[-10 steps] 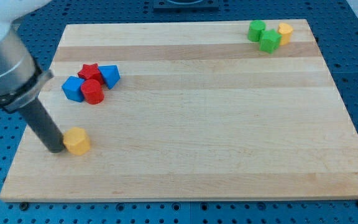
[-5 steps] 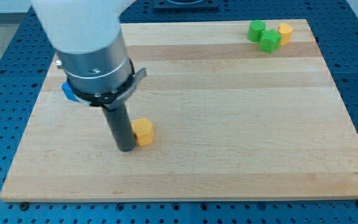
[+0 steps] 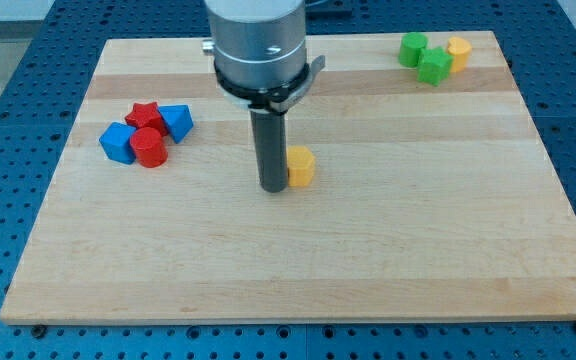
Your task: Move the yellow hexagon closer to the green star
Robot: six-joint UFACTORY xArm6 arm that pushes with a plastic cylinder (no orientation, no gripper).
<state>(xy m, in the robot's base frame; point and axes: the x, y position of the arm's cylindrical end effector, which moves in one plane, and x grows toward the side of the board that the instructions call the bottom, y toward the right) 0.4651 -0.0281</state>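
The yellow hexagon (image 3: 301,166) lies near the middle of the wooden board. My tip (image 3: 273,186) touches its left side. The green star (image 3: 434,66) sits at the view's top right, between a green block (image 3: 413,48) and a yellow heart (image 3: 459,51). The hexagon is far to the lower left of the star.
A cluster at the view's left holds a red star (image 3: 145,115), a red cylinder (image 3: 149,147), a blue block (image 3: 176,121) and another blue block (image 3: 118,142). The wooden board (image 3: 368,260) lies on a blue perforated table.
My tip has pushed the yellow hexagon to the right and up the view, from the board's lower left to near its middle. The other blocks have not moved.
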